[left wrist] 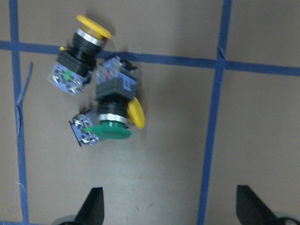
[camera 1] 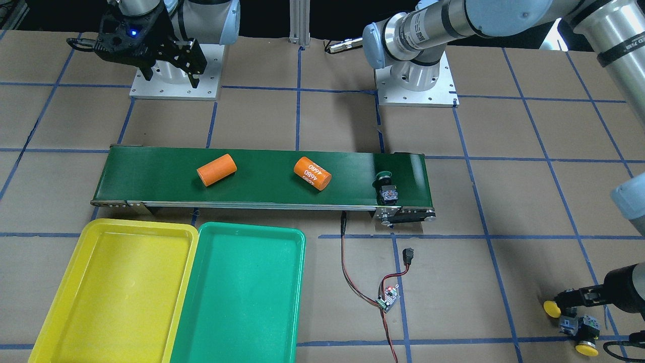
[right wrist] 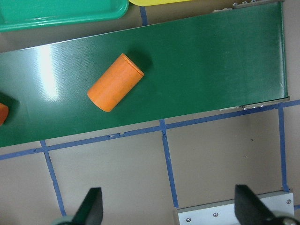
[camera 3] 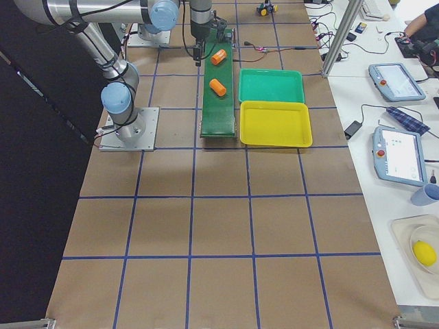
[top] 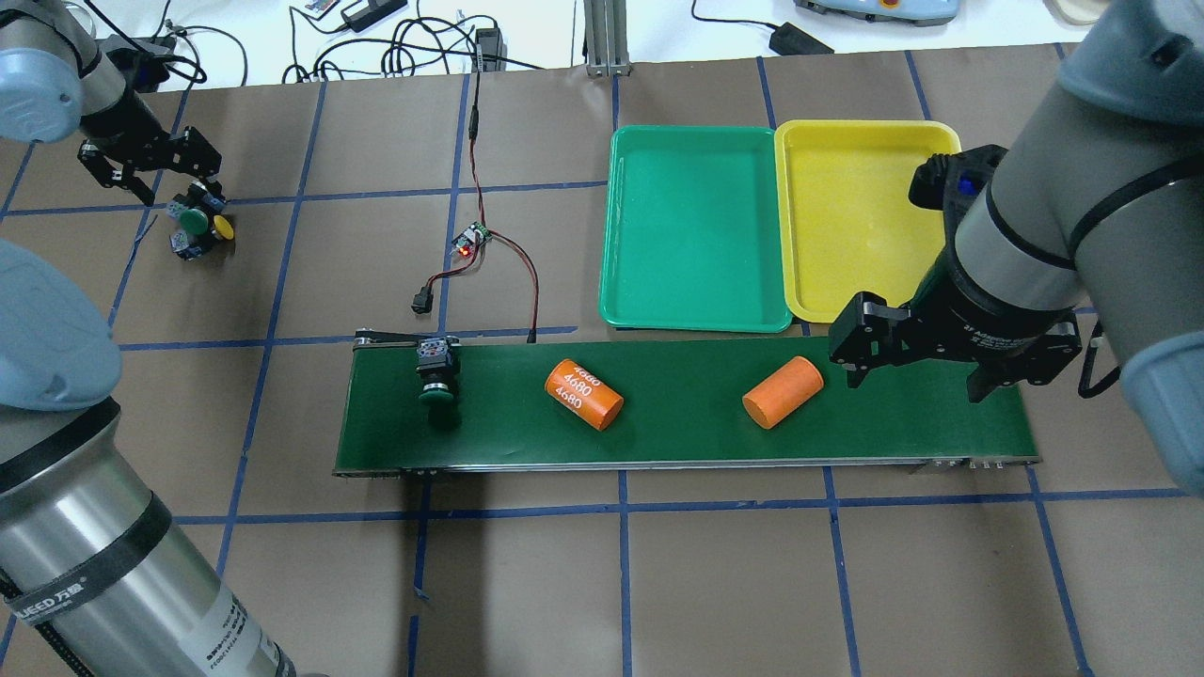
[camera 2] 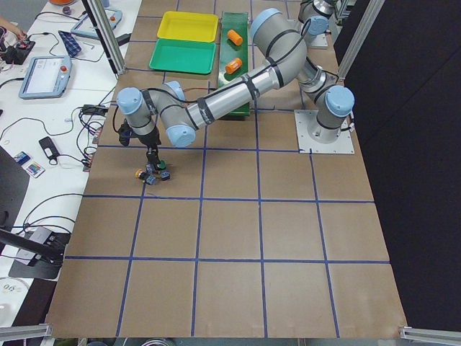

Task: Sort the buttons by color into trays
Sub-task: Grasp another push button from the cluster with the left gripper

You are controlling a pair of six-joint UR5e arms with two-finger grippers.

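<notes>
— Since neither the yellow tray (top: 847,160) nor the green tray (top: 696,226) holds a button yet, where are the buttons?

— Three lie in a touching clump (left wrist: 101,93) on the worktop (left wrist: 253,140) at the robot's far left: two yellow, one green. The fourth, a green button (top: 437,371), lies on its side at the left end of the belt (top: 847,437), cap toward the robot.

— Which arm is nearer?

— Left, for the clump. The left jaws hang wide and empty just beside it. Its wrist view puts the clump ahead of them and off to one side of their midline.

— And the axes?

— The outer yellow button (left wrist: 82,49) lies slantwise to the closing line, cap pointing away. The other two overlap, and I cannot quite tell which body goes with which cap.

— The right jaws?

— Wide too, holding nothing, over the belt's other end by an orange cylinder (top: 783,391), well apart from every button.

— So the next move?

— Likely the left arm (top: 42,70) shifts over the clump and turns its wrist to span one body.
</notes>
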